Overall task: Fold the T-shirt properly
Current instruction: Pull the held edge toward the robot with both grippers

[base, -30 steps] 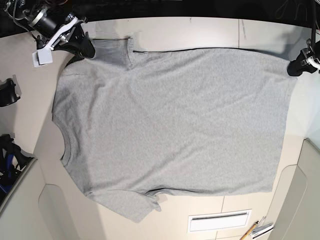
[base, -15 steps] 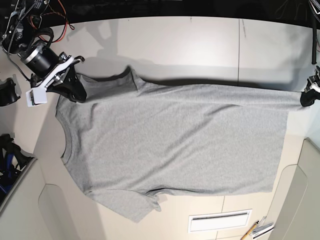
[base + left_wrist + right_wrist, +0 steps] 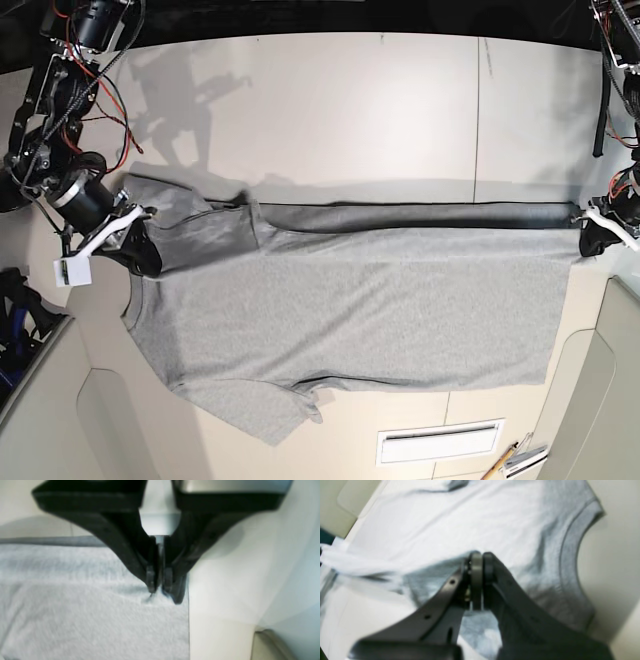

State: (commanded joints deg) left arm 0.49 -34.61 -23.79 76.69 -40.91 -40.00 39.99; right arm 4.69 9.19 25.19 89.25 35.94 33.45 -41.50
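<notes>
Your T-shirt [image 3: 400,320] is on the worktop [image 3: 380,120], grey, plain side showing, far edge lifted and partly folded over. Your left hand [image 3: 160,587] is pinching that edge at 1 end; your right hand [image 3: 481,557] has its fingers closed on the cloth near the other end. Between the 2 hands the edge runs as a taut band. 1 sleeve sticks out at the near side, in line with a white panel [image 3: 440,442] on the worktop.
</notes>
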